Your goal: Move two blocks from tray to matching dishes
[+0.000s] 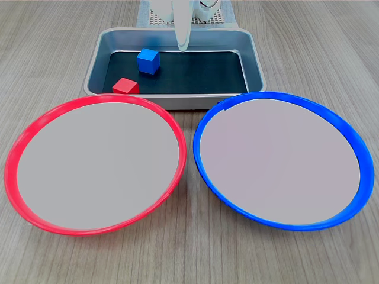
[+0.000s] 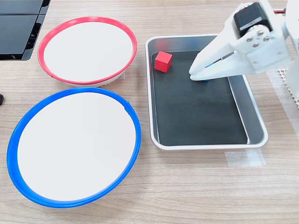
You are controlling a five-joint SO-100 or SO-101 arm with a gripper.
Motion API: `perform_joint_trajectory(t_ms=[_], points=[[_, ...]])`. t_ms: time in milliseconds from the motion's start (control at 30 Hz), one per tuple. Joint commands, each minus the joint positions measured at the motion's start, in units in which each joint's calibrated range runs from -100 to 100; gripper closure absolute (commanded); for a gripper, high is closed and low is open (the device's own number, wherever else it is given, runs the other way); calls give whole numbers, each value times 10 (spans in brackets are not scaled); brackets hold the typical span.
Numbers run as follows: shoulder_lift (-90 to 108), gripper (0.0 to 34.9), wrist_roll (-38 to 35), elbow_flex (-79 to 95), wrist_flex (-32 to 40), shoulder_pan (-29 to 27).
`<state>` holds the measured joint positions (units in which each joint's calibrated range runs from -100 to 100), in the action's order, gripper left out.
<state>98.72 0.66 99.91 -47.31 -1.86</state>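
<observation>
We see the gripper point(image 2: 192, 73) hanging over the tray point(image 1: 254, 65), its jaws together and clamped on nothing. In the second exterior view it hides nearly all of the blue block point(image 1: 148, 61). The red block point(image 2: 163, 61) sits in a tray corner. Both dishes, red-rimmed point(image 1: 15, 148) and blue-rimmed point(image 1: 355, 139), lie on the bench point(image 1: 47, 47).

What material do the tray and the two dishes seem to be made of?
The tray looks like brushed metal: dull grey walls with soft reflections, and a dark matte liner on its bottom. The red-rimmed dish and the blue-rimmed dish look like glossy plastic, judging by the smooth, saturated rims with small highlights; their pale centres look matte. Coated metal cannot be excluded.
</observation>
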Motion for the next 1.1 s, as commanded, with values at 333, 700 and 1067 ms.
perform_joint_trajectory(t_ms=[333, 700, 1067], points=[[3, 346, 1, 1, -1, 0], [3, 346, 1, 1, -1, 0], [-168, 346, -43, -195, -108, -38]])
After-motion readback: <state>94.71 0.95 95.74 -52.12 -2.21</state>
